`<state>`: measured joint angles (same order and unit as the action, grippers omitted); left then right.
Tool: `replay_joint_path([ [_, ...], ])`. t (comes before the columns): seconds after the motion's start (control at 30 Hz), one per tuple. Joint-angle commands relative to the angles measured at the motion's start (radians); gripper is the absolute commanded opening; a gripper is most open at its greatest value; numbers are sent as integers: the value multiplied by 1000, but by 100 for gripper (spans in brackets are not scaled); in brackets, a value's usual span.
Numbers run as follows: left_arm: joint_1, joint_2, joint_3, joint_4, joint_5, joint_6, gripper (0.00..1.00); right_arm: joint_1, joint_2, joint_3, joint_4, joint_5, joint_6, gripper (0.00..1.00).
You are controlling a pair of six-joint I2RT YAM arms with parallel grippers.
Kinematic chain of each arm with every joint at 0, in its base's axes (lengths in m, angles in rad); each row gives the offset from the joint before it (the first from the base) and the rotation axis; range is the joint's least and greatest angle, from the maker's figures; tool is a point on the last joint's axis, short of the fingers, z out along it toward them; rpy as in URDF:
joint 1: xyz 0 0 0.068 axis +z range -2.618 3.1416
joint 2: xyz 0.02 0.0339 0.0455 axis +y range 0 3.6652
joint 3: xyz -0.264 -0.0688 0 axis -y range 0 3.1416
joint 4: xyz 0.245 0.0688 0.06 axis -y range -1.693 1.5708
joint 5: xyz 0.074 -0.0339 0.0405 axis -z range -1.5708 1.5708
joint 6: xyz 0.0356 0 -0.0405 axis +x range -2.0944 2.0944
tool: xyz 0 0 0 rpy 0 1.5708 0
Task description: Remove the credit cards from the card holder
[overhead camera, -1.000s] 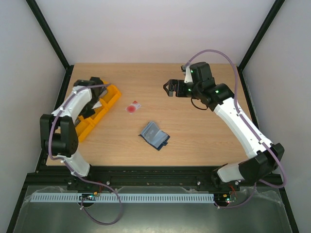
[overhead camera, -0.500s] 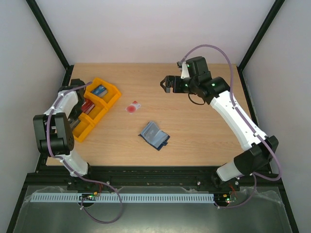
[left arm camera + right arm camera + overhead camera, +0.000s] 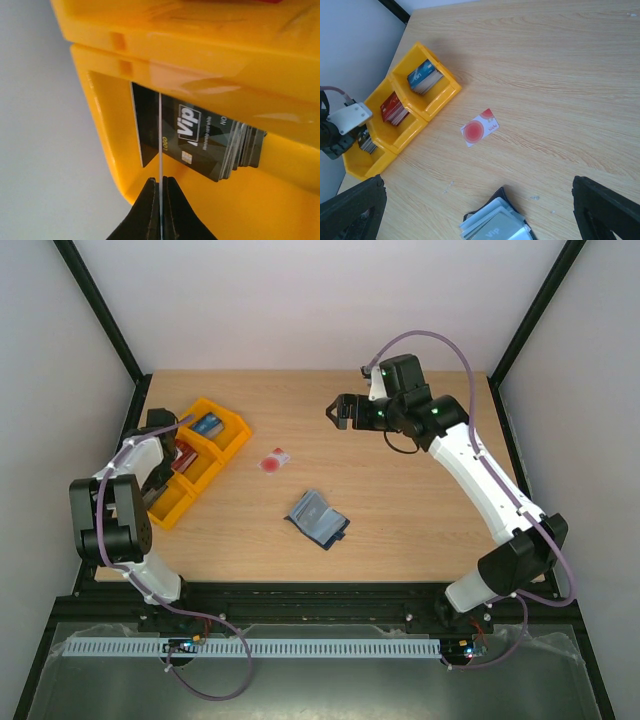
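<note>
Left hand [image 3: 161,197] pinched, right hand [image 3: 338,412] splayed (wide)

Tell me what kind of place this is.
Most likely a robot test cell, not a home or shop: a wooden table boxed in by white walls, a left arm and a right arm bolted at its near edge, and a yellow tray of card stacks near a wallet.

Edge-on only between the left gripper's [image 3: 160,182] closed fingertips: a thin card [image 3: 160,125], face unreadable. Just beyond it, a VIP card stack [image 3: 200,134] half hidden by the tray [image 3: 225,45] wall. Between the right gripper's [image 3: 479,207] blurred, cropped fingers [image 3: 350,212]: card holder [image 3: 495,224], cut off by the frame.
</note>
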<state>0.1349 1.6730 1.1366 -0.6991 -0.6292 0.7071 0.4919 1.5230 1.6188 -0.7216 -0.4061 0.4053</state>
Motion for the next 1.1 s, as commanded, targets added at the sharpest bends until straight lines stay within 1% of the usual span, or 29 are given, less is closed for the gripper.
replay_joint_path([
  [0.0,-4,-7,-35,50,16,33,2,0,6,35,-14,1,-6,99],
  [0.1,-7,-6,-56,97,8,55,2,0,15,40,-13,-10,-11,99],
  [0.23,-13,-7,-101,166,-36,100,3,0,23,50,-15,-22,-15,99],
  [0.3,-14,-9,-119,189,-54,114,6,0,21,47,-15,-23,-19,99],
  [0.43,-15,-14,-140,213,-65,125,18,0,16,36,-15,-28,-24,99],
  [0.6,-15,-10,-149,230,-95,125,28,0,12,36,-13,-39,-29,99],
  [0.7,-18,-14,-147,202,-80,122,42,0,9,34,-12,-39,-31,99],
  [0.73,-18,-15,-148,196,-76,121,45,0,9,32,-13,-40,-31,99],
  [0.77,-18,-15,-151,192,-76,124,50,0,8,32,-12,-43,-32,99],
  [0.87,-17,-6,-149,194,-81,123,61,0,4,27,-13,-47,-34,99],
  [0.97,-18,0,-127,191,-79,104,64,0,-1,24,-13,-49,-37,99],
  [1.07,-19,-4,-95,173,-56,82,75,0,-8,18,-12,-49,-38,99],
])
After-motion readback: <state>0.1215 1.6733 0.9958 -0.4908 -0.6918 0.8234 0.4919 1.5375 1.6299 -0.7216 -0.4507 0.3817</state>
